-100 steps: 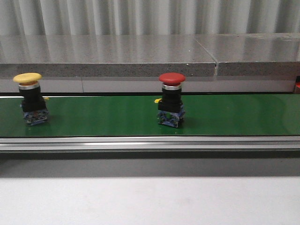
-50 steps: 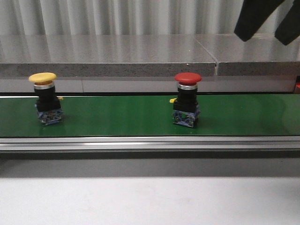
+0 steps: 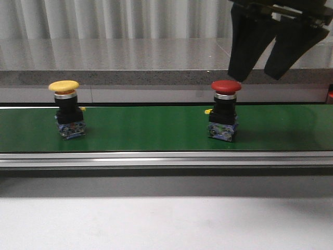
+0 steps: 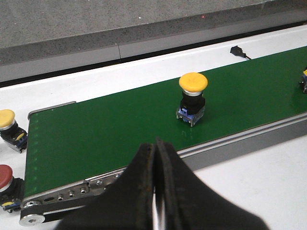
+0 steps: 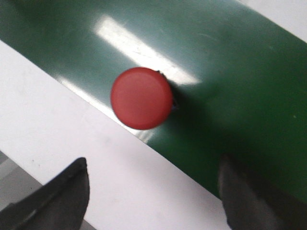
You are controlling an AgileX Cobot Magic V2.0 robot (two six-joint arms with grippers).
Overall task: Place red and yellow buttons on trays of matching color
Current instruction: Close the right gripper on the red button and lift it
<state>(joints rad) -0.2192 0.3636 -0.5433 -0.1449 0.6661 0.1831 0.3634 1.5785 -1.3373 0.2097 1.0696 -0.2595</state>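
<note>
Right claw (image 3: 258, 73) hanging above the green belt (image 3: 151, 130), fingers spread apart, nothing between them, tips just above and to the right of the red button (image 3: 225, 110). From the right wrist, the same red cap (image 5: 141, 98) seen from above, sitting between the two dark fingertips (image 5: 67, 187) but well clear of both, near the belt's edge.

Left claw (image 4: 156, 191) pressed together, empty, high above the belt. Beyond it, upright on the green belt, the yellow button (image 4: 193, 98); in the front view that yellow button (image 3: 66, 108) far to the left, well apart from the red one.

Off the belt's end, in the left wrist view, another yellow button (image 4: 10, 129) and another red button (image 4: 7, 187), both partly cut off. Below the belt, pale desk (image 3: 166, 224).
</note>
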